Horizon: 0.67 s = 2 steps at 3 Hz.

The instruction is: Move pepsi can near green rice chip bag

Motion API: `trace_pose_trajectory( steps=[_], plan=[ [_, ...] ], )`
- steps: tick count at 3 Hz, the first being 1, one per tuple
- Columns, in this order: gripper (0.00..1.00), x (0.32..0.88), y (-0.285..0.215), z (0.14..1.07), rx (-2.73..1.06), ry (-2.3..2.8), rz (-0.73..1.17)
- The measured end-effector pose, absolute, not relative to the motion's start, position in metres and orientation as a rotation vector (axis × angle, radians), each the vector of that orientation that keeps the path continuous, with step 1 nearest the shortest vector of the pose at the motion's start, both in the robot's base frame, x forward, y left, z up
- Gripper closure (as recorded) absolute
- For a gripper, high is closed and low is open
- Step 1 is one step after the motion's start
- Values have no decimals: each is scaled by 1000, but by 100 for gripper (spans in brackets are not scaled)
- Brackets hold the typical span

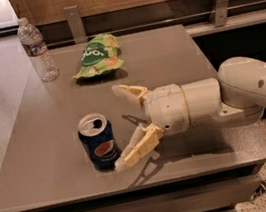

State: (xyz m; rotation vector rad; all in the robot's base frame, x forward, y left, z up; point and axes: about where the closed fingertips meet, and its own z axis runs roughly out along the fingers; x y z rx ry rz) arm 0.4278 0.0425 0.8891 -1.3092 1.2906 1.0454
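The grey surface (165, 57) takes up most of what I can see, and the robot's white arm (251, 88) reaches in low across it from the right. At the far side lies the green rice chip bag (97, 56), with a clear water bottle (37, 49) standing off to its left. The pepsi can (97, 142) stands upright near the front edge, well apart from the bag. By my reckoning nothing of the move is done: gripping, carrying and setting down are all left. The claw (118, 127) is spread wide and holds nothing, its mouth facing the can. The can sits just left of that mouth, with the nearer finger's tip at its base; whether they touch I cannot tell.
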Motion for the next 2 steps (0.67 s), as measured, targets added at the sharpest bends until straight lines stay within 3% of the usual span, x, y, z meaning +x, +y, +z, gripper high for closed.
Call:
trace_pose_trajectory(
  steps=[2],
  plan=[
    [0, 404, 54, 880, -1300, 1283, 1069]
  ],
)
